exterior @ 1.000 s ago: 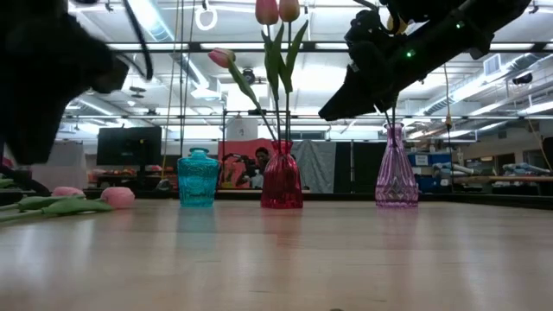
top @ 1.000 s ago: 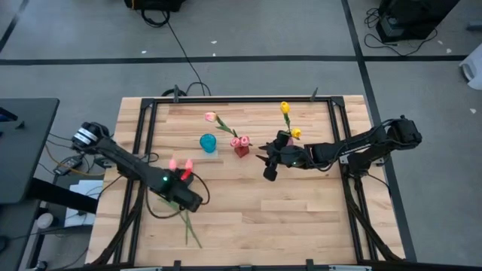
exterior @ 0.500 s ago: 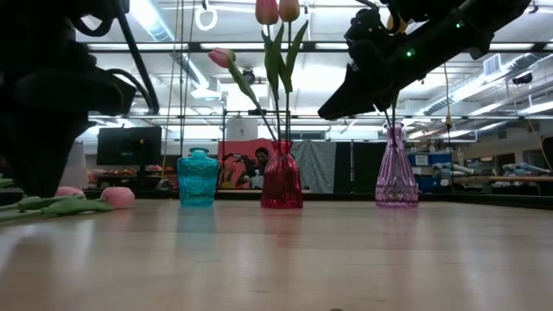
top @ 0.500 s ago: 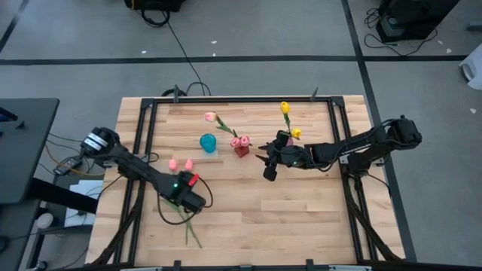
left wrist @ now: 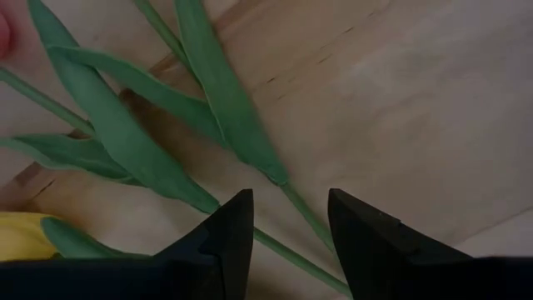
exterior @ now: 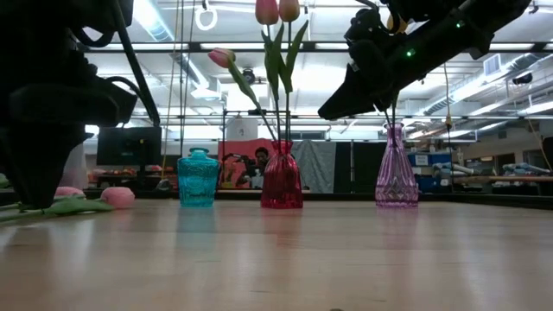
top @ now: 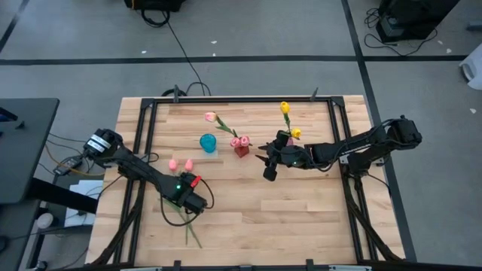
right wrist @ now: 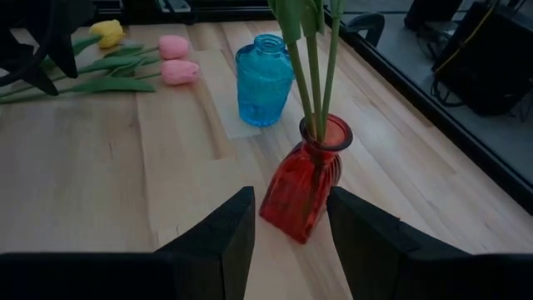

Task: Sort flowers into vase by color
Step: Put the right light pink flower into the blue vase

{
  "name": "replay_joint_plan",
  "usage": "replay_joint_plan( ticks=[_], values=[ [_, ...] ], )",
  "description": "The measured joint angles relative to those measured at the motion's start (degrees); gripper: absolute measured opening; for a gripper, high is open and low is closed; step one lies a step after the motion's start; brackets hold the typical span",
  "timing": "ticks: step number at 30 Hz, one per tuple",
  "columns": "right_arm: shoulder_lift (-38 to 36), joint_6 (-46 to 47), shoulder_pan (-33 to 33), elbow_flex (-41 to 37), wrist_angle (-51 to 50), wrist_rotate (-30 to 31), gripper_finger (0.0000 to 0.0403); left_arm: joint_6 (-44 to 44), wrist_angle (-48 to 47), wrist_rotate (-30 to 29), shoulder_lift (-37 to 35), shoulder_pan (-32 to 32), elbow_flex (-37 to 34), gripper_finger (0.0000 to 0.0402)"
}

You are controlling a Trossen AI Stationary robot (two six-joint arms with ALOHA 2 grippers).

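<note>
Several tulips lie flat on the table's left half, pink heads [top: 180, 163] pointing far and green stems [top: 187, 226] trailing near. My left gripper [top: 190, 202] is open and low over them. In its wrist view the fingers stand on either side of a thin stem [left wrist: 293, 210], with leaves [left wrist: 208, 92] and a yellow bud [left wrist: 21, 233] beside it. My right gripper [top: 269, 173] hovers open in the air near the red vase [right wrist: 301, 187], which holds pink tulips [exterior: 276, 10]. The purple vase [exterior: 397, 177] holds yellow tulips [top: 285, 108].
A blue vase [top: 208, 142] holding no flowers stands left of the red vase, with one more pink tulip [top: 210, 117] leaning out behind it. A black frame rail [top: 143, 150] runs along the table's sides. Bare wood [top: 286, 218] lies in the near right half.
My left gripper has come down toward the tulip stems on the table, and now sits low over them. The right arm and the flowers have kept still.
</note>
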Motion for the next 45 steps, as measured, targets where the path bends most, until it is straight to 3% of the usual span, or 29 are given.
replay_joint_plan(
  ticks=[4, 11, 17, 20, 27, 31, 37, 45],
  values=[
    [0.0, 0.0, 0.0, 0.0, 0.0, 0.0, 0.0165, 0.2, 0.3, -0.1, 0.0, 0.0, -0.2, 0.0152],
    [0.0, 0.0, 0.0, 0.0, 0.0, 0.0, 0.0165, 0.2, 7.1, 0.5, -0.3, 0.3, -4.4, 0.0089],
    [0.0, 0.0, 0.0, 0.0, 0.0, 0.0, 0.0165, 3.2, 6.7, 0.9, -0.4, 0.8, -4.5, 0.0019],
    [0.0, -0.1, 0.0, 0.0, -0.3, 0.0, 0.0165, 5.7, 3.4, -0.7, -0.4, 0.8, -2.9, 0.0009],
    [-0.1, -0.4, 0.1, 0.0, -5.6, 0.5, 0.0163, 7.7, -14.5, -15.7, -6.2, 0.5, 7.1, 0.0004],
    [-0.2, -0.8, 0.1, 0.0, -5.6, 2.0, 0.0158, 10.4, -13.0, -25.1, -13.4, -0.6, 8.5, 0.0002],
    [-1.5, -1.5, 0.4, 0.0, -4.1, 3.2, 0.0148, 11.0, -10.6, -36.6, -23.1, -2.5, 4.2, 0.0001],
    [-1.8, -5.2, 0.7, 0.0, 0.0, 5.0, 0.0141, 23.1, 5.7, -50.5, -28.2, -2.6, -4.7, 0.0]
  ],
)
